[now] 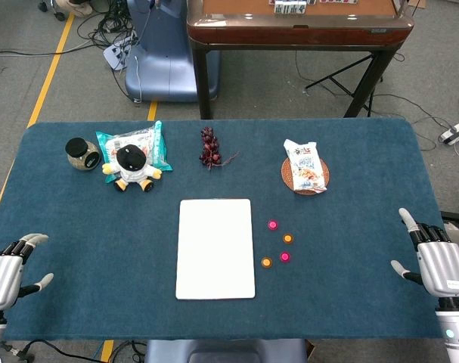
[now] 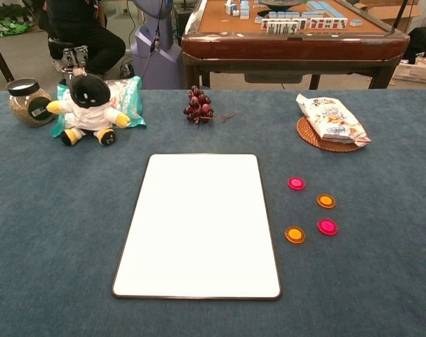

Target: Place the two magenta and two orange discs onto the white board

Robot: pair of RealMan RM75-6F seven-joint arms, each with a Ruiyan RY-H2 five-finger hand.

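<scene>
The white board (image 1: 215, 249) (image 2: 198, 225) lies flat in the middle of the blue table, with nothing on it. Right of it sit four small discs: a magenta disc (image 1: 272, 224) (image 2: 295, 183), an orange disc (image 1: 287, 238) (image 2: 325, 201), another orange disc (image 1: 266, 262) (image 2: 295, 234) and a second magenta disc (image 1: 284, 256) (image 2: 327, 227). My left hand (image 1: 8, 274) hangs at the table's near left edge, fingers apart, holding nothing. My right hand (image 1: 435, 260) is at the near right edge, fingers spread and empty. Neither hand shows in the chest view.
At the back stand a jar (image 1: 82, 153), a plush toy (image 1: 132, 167) on a teal packet (image 1: 155, 141), a bunch of dark grapes (image 1: 209, 147), and a snack bag (image 1: 305, 166) on a woven coaster (image 1: 287, 176). A wooden table (image 1: 297, 26) stands beyond.
</scene>
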